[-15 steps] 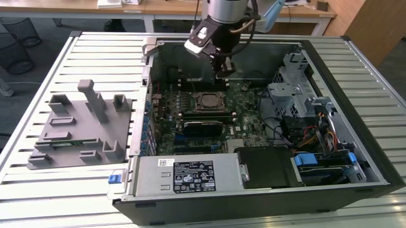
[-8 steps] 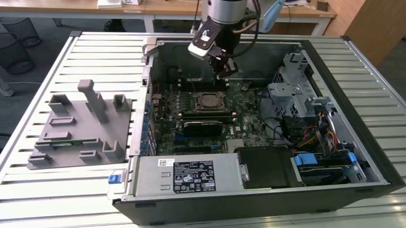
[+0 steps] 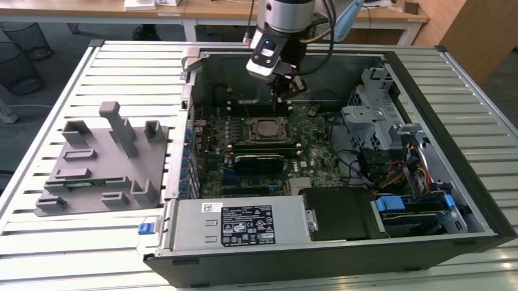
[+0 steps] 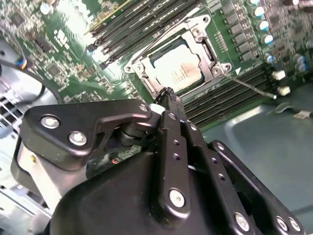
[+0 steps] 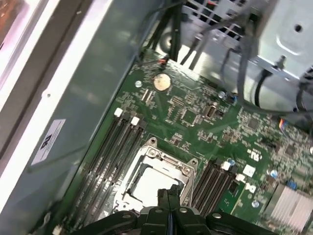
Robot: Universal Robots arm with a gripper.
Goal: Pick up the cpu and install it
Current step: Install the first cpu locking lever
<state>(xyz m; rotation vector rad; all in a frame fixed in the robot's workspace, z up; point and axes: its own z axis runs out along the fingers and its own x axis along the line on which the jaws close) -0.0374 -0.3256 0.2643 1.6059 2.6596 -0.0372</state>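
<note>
The gripper (image 4: pixel 168 95) fills the foreground of the second wrist view, its black linkages converging to a narrow tip. The fingers (image 5: pixel 167 196) are pressed together with no visible gap and nothing between them: the claw is closed and empty.

Directly past the fingertips lies the cpu (image 4: pixel 178 66), a pale square plate already seated inside the socket frame (image 4: pixel 205 29). In the first wrist view the same cpu (image 5: pixel 149 188) sits just ahead of the closed tip. In the exterior view the gripper (image 3: pixel 285 91) hangs above the motherboard (image 3: pixel 312 142), near the socket frame (image 3: pixel 265 129) but apart from it.

The thin metal lever (image 4: pixel 254 88) extends away from the socket to one side of the claw and appears unlatched. Memory slots (image 5: pixel 117 152) flank the socket on both sides.

Judgement for this step: the chip appears placed, and retention remains. Any contact should be vertical and light, centred on the plate, never on the frame edges. Lateral drag risks shifting the chip on its contacts. The slots beside the socket leave little clearance for the linkages.
</note>
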